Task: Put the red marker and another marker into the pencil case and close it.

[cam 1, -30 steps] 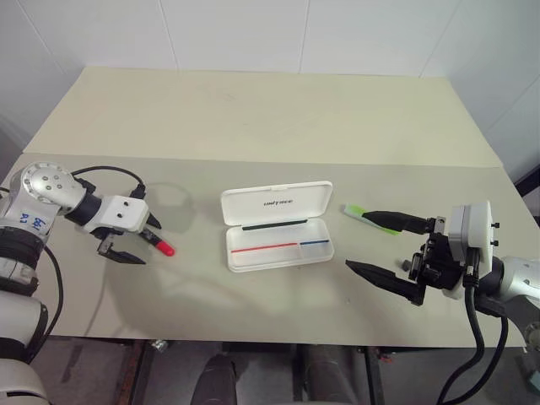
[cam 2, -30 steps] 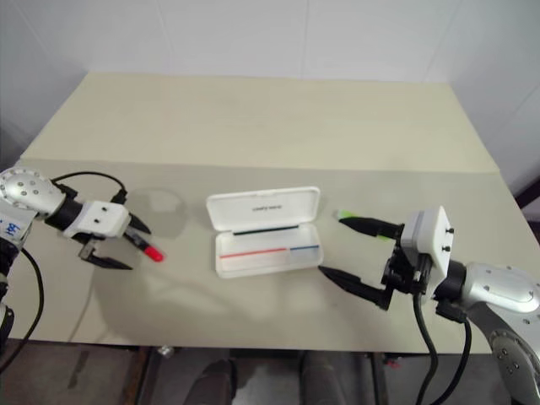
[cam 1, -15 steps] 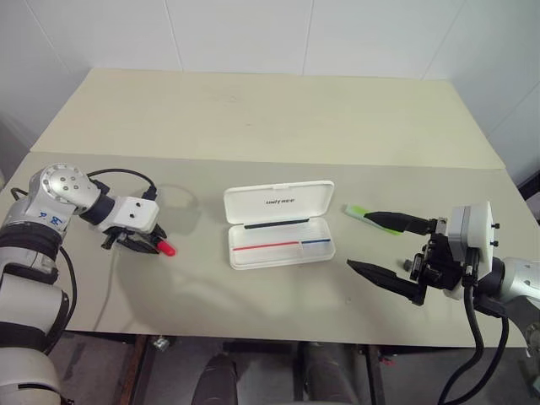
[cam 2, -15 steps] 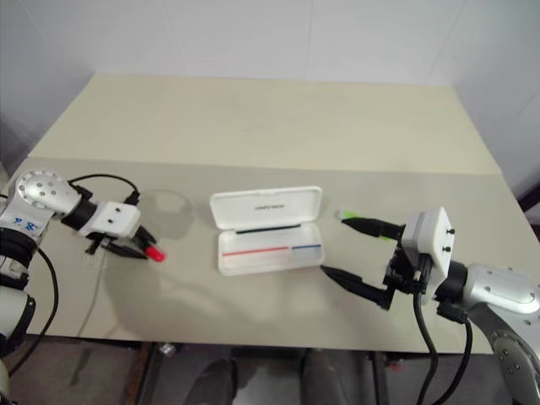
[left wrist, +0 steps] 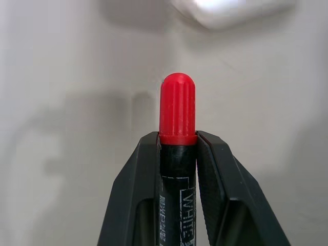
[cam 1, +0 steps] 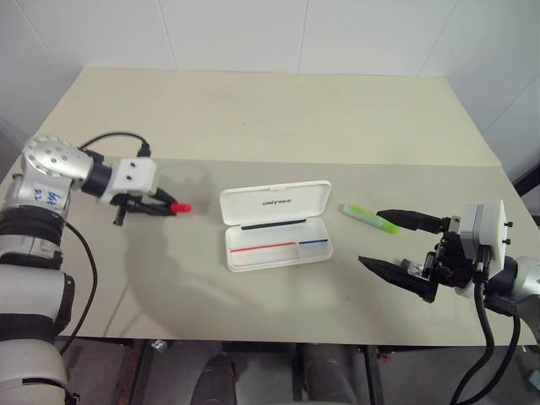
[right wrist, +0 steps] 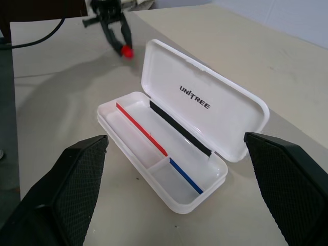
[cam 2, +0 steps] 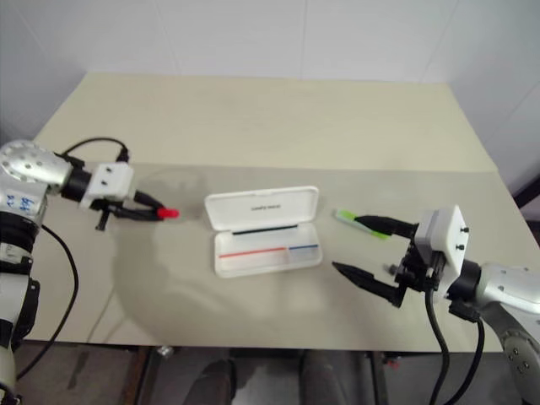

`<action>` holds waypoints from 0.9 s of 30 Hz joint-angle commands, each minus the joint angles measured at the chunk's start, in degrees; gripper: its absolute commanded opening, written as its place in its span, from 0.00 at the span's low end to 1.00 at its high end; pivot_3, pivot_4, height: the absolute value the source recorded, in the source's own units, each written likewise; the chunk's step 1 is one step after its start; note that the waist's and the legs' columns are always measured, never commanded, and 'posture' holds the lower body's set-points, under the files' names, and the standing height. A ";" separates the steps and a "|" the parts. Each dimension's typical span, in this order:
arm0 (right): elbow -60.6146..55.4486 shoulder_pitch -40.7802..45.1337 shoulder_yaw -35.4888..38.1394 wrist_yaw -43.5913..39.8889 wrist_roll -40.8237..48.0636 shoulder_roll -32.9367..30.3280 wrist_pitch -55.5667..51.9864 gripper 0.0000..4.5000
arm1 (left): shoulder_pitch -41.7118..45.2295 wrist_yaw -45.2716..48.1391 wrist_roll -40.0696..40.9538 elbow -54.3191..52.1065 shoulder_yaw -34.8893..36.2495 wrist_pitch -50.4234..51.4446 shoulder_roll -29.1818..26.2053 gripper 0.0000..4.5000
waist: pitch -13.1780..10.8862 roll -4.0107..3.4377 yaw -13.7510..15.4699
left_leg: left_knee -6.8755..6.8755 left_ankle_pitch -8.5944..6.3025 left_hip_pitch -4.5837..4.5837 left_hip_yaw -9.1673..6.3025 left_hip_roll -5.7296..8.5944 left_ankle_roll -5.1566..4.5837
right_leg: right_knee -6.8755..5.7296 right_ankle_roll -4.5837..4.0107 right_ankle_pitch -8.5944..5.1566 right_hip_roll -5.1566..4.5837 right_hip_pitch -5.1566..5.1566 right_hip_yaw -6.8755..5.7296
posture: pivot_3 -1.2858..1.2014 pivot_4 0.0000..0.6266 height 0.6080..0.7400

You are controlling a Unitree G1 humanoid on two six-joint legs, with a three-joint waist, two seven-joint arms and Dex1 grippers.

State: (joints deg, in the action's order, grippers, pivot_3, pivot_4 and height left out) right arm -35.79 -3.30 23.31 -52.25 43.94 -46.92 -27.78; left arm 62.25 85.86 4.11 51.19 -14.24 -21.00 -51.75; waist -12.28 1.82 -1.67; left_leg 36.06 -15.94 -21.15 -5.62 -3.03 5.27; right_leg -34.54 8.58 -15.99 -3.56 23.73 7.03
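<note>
Red cap first: your left pincer [cam 1: 165, 207] is squeezed tight on the red marker [cam 1: 175, 207], holding it above the table [cam 1: 270, 110]; the marker's long side points toward the pencil case [cam 1: 277, 225], which lies open with its tray bare, off to the right of that pincer. The green marker [cam 1: 369, 218] lies flat on the table on the case's other side, just beside your right pincer [cam 1: 403, 247]; that pincer is spread wide and holds nothing, so it is the nearer one for the green marker.

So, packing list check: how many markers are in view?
2: the red marker is held in the left gripper; the green marker lies on the table right of the pencil case.
</note>
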 commanded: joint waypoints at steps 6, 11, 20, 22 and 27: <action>0.93 1.21 1.05 -1.36 -0.96 -1.16 1.80 1.00 | 1.22 -3.54 4.51 -18.76 7.19 21.58 1.58 0.15 | -0.01 0.01 0.06 | -0.01 0.00 -0.02 -0.01 0.00 -0.01 | -0.04 0.60 0.24 -0.01 0.00 -0.05 | 0.52 0.24 1.00; 1.55 1.53 0.69 -1.65 -1.61 -1.11 2.10 1.00 | 3.61 -8.35 7.63 -29.57 9.09 35.86 5.73 0.15 | -0.02 0.01 0.11 | 0.01 0.00 -0.02 -0.02 0.00 0.00 | -0.04 0.61 0.25 -0.02 -0.01 -0.06 | 0.52 0.24 1.00; 1.37 1.07 -0.25 -0.85 -2.55 -0.26 2.57 1.00 | 4.68 -15.44 11.54 -49.31 5.15 59.39 13.30 0.15 | -0.04 0.01 -0.21 | 0.00 0.00 0.01 -0.03 0.01 0.00 | 0.01 0.64 0.26 -0.01 -0.01 -0.04 | 0.52 0.24 1.00; 1.09 0.88 -0.30 -0.54 -2.61 -0.02 2.56 1.00 | 4.51 -16.16 12.07 -51.73 4.09 61.90 14.70 0.15 | -0.04 0.01 -0.09 | 0.01 0.00 0.00 -0.04 0.01 0.00 | 0.01 0.64 0.26 -0.01 -0.01 -0.05 | 0.52 0.24 1.00; 0.21 -0.40 -0.01 0.25 -2.81 0.45 2.81 1.00 | 2.55 -17.08 12.79 -56.28 0.34 64.44 18.00 0.15 | -0.04 0.01 0.00 | 0.05 0.00 -0.02 -0.03 0.01 0.01 | 0.07 0.63 0.26 -0.01 -0.02 -0.04 | 0.52 0.24 1.00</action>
State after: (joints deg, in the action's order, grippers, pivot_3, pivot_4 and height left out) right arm -33.72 -3.42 22.59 -52.46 41.27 -46.75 -26.18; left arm 64.82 68.99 15.84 -2.41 -13.13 43.17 -34.14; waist -12.32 1.83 -1.67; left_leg 36.11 -15.93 -21.17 -5.64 -3.02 5.28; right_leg -34.44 9.21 -15.72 -3.58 23.70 7.00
